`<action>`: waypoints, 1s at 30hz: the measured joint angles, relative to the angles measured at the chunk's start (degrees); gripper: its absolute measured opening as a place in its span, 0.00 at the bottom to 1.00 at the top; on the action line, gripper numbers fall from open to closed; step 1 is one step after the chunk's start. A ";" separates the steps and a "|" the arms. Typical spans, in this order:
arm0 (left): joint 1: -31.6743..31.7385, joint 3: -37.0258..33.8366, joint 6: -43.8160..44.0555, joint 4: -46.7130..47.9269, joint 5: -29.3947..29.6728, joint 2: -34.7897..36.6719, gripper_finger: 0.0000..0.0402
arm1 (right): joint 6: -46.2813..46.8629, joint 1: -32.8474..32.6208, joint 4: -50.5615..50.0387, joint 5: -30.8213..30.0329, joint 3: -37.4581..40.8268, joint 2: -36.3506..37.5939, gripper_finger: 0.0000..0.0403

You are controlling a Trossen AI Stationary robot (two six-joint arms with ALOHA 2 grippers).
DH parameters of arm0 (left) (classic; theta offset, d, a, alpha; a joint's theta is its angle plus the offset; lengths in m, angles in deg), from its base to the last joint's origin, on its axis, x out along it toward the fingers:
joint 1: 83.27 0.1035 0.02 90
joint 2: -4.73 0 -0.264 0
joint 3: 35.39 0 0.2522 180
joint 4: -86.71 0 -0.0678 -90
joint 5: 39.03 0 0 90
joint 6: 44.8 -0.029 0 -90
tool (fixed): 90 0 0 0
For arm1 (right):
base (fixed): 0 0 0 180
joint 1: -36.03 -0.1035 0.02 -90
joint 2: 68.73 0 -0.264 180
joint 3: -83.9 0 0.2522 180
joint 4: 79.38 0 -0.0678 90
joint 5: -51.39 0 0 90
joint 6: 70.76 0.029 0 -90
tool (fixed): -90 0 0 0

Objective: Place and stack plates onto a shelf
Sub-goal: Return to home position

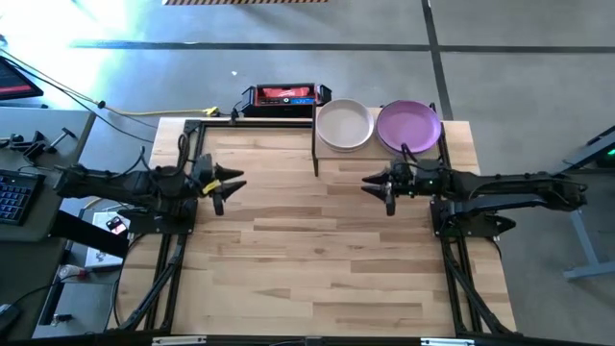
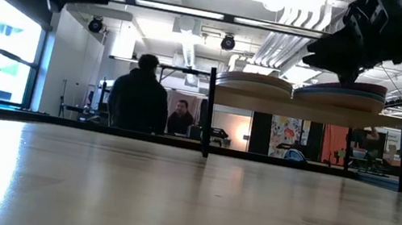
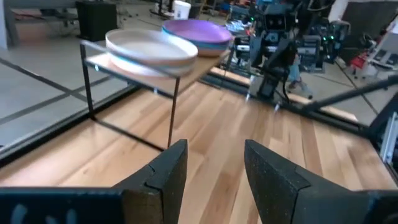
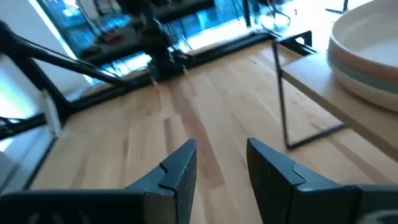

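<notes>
Two stacks of plates sit on the shelf [image 1: 452, 142] at the table's far right. An off-white plate [image 1: 344, 125] tops the left stack and a purple plate [image 1: 409, 125] tops the right one; both stacks also show in the left wrist view, off-white [image 3: 151, 48] and purple [image 3: 198, 30]. The low view shows the stacks [image 2: 255, 82] edge-on on the board. My left gripper [image 1: 231, 185] hovers open over the table's left half. My right gripper [image 1: 377, 185] hovers open just in front of the shelf. Neither holds anything.
A black and red box [image 1: 285, 97] lies past the table's far edge, beside the shelf. The shelf's thin black legs [image 3: 172, 106] stand on the tabletop [image 1: 317, 259], whose near and middle parts show bare wood. Two people [image 2: 138, 95] are in the room beyond the table.
</notes>
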State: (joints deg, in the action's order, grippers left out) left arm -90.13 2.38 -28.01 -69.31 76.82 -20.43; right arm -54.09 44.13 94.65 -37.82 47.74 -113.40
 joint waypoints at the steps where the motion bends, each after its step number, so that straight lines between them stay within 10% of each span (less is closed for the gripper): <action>1: -0.37 -1.31 -0.02 -0.24 0.02 0.98 0.37 | 0.38 0.00 2.69 0.53 1.47 0.00 0.31; 15: -1.04 -20.15 -3.05 -8.53 -0.46 9.99 0.37 | 1.04 0.02 10.45 1.66 9.66 0.07 0.31; 30: -1.04 -21.61 -4.95 -8.93 -2.84 10.23 0.37 | 3.87 0.00 14.97 1.85 16.72 0.07 0.31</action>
State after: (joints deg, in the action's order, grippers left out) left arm -91.17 -19.23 -32.95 -78.25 73.98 -10.20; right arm -50.23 44.13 109.61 -35.97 64.46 -113.33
